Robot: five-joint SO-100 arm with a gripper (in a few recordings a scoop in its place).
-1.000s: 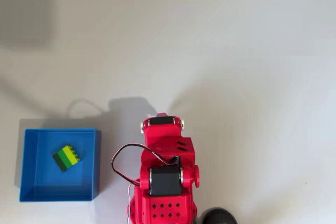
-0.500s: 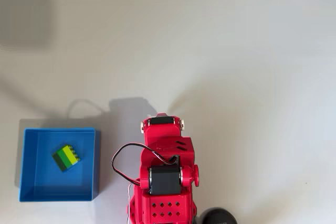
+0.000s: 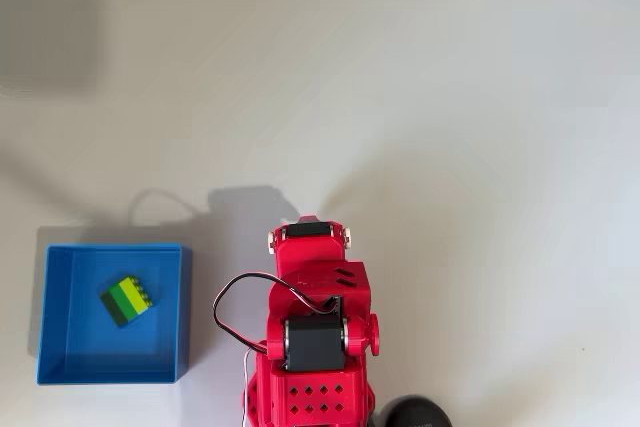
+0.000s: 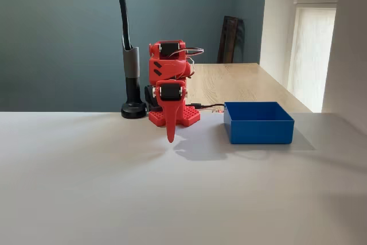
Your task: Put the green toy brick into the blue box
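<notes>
The green toy brick (image 3: pixel 128 300) lies inside the blue box (image 3: pixel 60 367) in the overhead view, near the box's upper middle, tilted. In the fixed view the blue box (image 4: pixel 258 130) stands right of the red arm, and its walls hide the brick. The arm is folded back over its base. My gripper (image 4: pixel 170 136) hangs point-down in front of the base, shut with nothing in it, well left of the box in the fixed view. From overhead the folded arm (image 3: pixel 312 287) covers the gripper.
A black lamp post on a round foot (image 4: pixel 133 109) stands beside the arm's base. A dark round object (image 3: pixel 415 413) sits at the bottom edge of the overhead view. White table surface (image 3: pixel 400 97) stretches wide ahead of the arm.
</notes>
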